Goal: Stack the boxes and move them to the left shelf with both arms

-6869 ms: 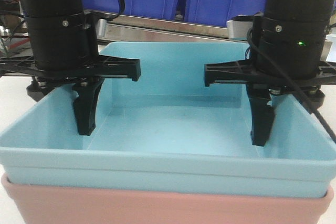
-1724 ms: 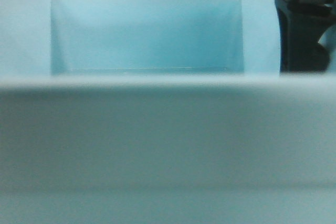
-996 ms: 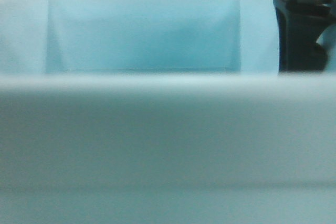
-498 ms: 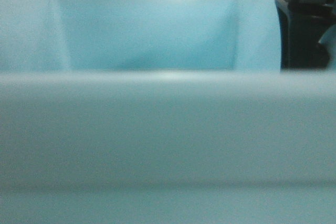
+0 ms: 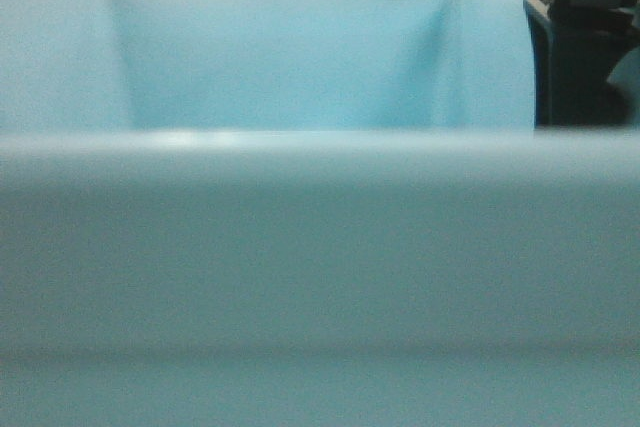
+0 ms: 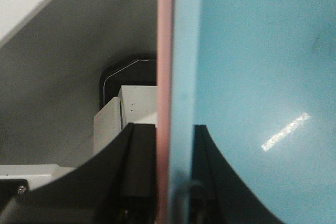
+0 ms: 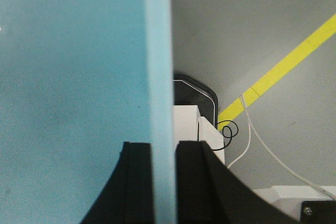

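I carry two nested boxes: one light sky-blue open-topped plastic bin (image 5: 300, 247) sits inside one salmon-pink plastic bin (image 6: 164, 51), and the blue one fills the front view, very near. My left fingers (image 6: 139, 171), two black blades, are nearly closed, pinching the pink and blue left walls together. My right fingers (image 7: 137, 182), also two, clamp the blue right wall, with grey floor (image 7: 252, 24) and one yellow tape line (image 7: 283, 66) beyond.

All views sit close against the blue box (image 5: 320, 247).
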You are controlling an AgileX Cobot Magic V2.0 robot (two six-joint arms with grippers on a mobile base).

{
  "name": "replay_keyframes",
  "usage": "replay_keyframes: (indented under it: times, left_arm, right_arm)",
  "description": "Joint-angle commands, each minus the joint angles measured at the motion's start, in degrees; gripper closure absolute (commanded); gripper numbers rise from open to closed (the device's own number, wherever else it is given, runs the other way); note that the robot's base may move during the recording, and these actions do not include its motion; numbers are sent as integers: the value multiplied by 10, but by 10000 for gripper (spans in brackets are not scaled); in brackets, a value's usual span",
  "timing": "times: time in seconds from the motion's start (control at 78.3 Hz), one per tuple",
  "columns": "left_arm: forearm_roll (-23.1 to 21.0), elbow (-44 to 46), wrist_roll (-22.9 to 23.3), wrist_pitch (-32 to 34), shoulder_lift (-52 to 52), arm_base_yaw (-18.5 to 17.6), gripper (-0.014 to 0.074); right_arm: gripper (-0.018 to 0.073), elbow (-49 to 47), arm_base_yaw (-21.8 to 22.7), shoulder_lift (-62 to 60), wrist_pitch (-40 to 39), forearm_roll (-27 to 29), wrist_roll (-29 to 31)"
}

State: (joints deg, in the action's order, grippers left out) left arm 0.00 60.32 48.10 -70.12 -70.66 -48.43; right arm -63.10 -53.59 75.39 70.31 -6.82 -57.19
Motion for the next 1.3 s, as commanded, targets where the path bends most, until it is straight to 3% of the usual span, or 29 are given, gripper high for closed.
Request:
replay_keyframes:
  times: [0.0,1.289]
  left_arm:
    - [0,17,-1,-53,16,-3,599]
    - [0,17,-1,-53,16,-3,599]
  right_arm:
    - [508,-17,0,-20,18,-27,-2]
    - [508,-17,0,-20,18,-27,-2]
